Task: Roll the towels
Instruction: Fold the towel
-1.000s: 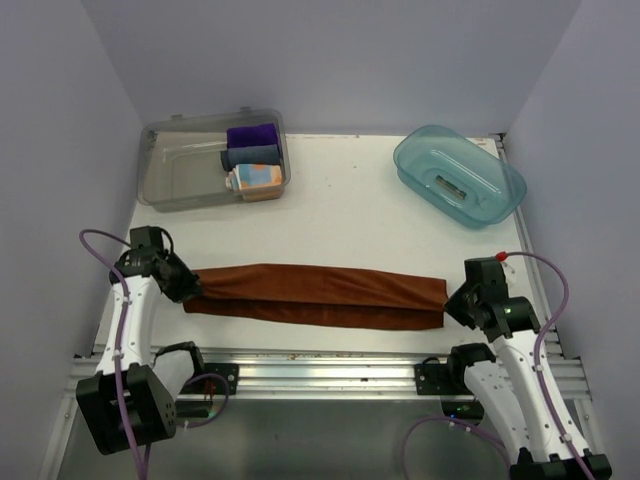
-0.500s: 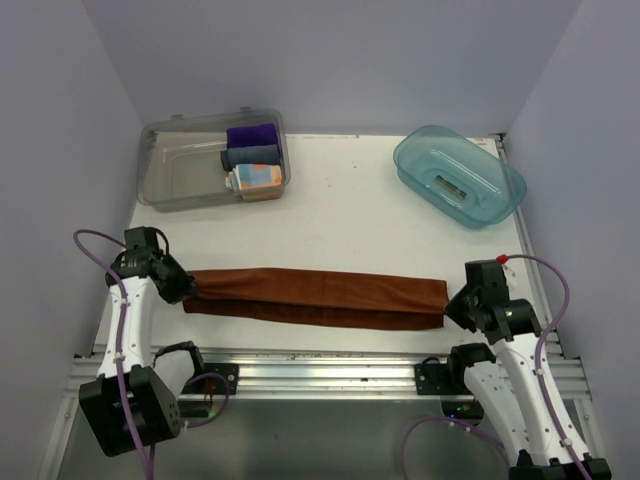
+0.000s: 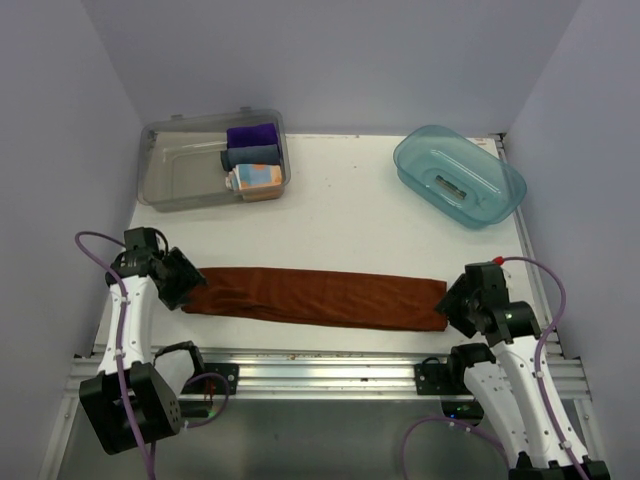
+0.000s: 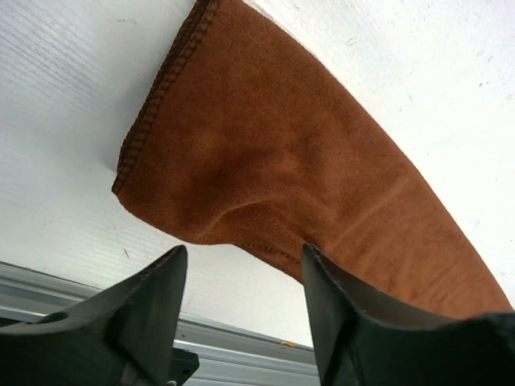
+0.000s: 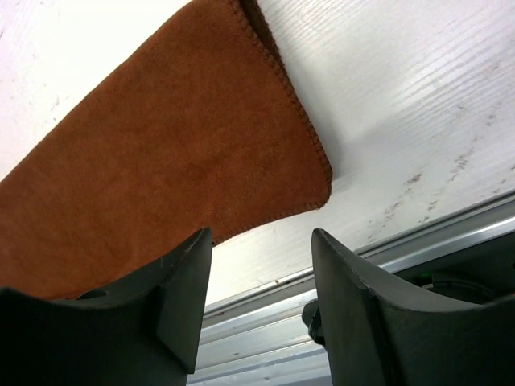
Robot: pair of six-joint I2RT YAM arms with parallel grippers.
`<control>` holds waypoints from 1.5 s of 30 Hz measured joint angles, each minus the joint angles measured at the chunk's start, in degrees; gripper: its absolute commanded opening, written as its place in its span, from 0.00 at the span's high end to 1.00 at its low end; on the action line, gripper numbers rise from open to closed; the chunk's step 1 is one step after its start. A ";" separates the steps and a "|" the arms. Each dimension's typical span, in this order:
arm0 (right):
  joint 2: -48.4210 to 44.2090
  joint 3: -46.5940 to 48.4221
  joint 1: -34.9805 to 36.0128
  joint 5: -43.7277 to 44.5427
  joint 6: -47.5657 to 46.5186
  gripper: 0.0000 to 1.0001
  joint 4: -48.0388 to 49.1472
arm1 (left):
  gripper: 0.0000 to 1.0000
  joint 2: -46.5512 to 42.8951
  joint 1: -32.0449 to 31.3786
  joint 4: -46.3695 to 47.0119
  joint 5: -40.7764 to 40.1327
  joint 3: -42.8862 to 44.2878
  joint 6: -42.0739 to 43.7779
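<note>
Both released: left gripper (image 3: 188, 282) and right gripper (image 3: 449, 303) were clamped on the ends of the rust-brown towel (image 3: 315, 297), jaws now apart. Ends dropped flat onto table (image 3: 350, 220).

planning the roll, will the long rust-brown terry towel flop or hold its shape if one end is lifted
Probably floppy: the long rust-brown terry towel lies flat on the white table with soft wrinkles. Likely light, so a push may bunch it rather than slide it. Its napped pile should resist slipping.
</note>
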 measured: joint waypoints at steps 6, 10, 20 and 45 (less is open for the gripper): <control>0.04 0.68 0.00 -0.96 -1.01 0.47 1.14 | 0.13 0.66 0.11 0.61 1.07 3.02 -0.17; 1.79 1.86 0.00 -0.83 -2.78 0.61 4.00 | 0.18 1.44 0.02 4.74 5.33 5.33 -0.52; 11.52 1.81 3.72 -2.56 -5.55 0.70 12.48 | 0.46 1.46 -5.86 8.50 4.09 2.73 -2.45; 43.34 3.13 2.08 3.21 -10.99 0.68 31.82 | 0.68 37.99 -5.79 18.91 2.38 12.57 -5.55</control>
